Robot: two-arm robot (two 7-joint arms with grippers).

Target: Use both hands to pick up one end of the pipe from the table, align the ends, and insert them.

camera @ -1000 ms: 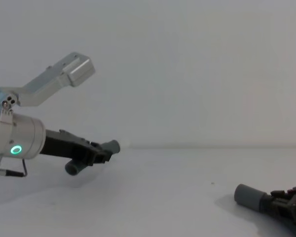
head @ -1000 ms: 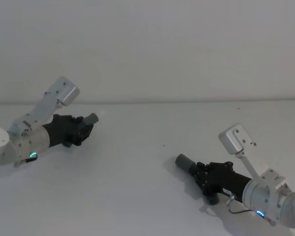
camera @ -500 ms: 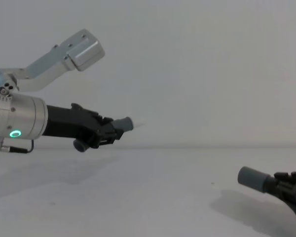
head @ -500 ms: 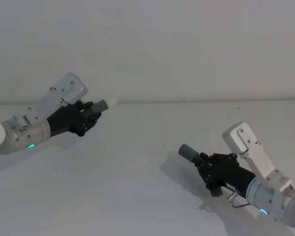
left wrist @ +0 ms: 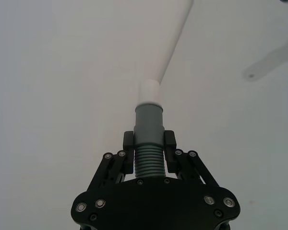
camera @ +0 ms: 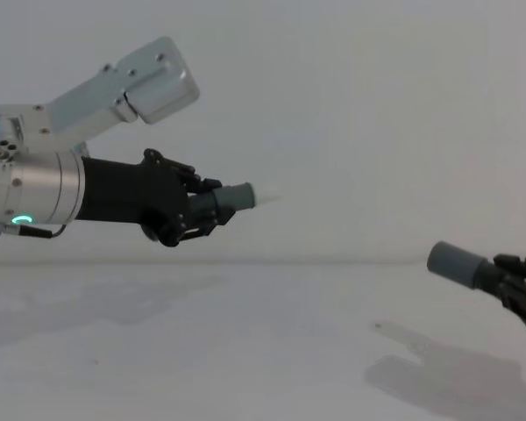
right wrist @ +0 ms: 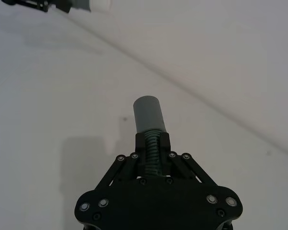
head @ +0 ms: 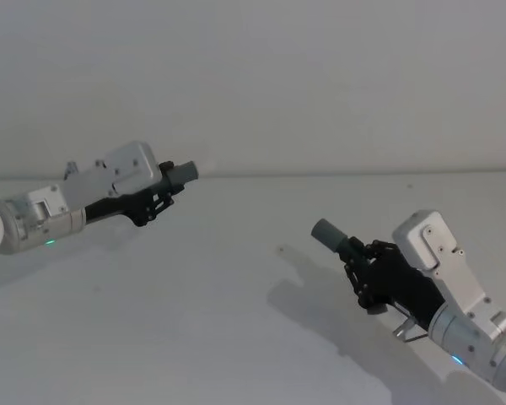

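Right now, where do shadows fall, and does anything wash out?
Head view: soft shadow on the table under the right gripper. Chest view: the white tip of the left gripper's pipe fades into the wall.

Left arm (camera: pixel 35 189): silver cylinder, green light ring (camera: pixel 20 220), thin dark cable (camera: pixel 35 233) underneath, pale grey boxy housing (camera: pixel 153 83) on a bracket.
Right arm (head: pixel 474 339): silver too, matching box (head: pixel 434 249), small bluish-green light (head: pixel 455 361).
Left gripper (left wrist: pixel 149 141), right gripper (right wrist: pixel 152 139): black skeletal linkages, silver screw heads.
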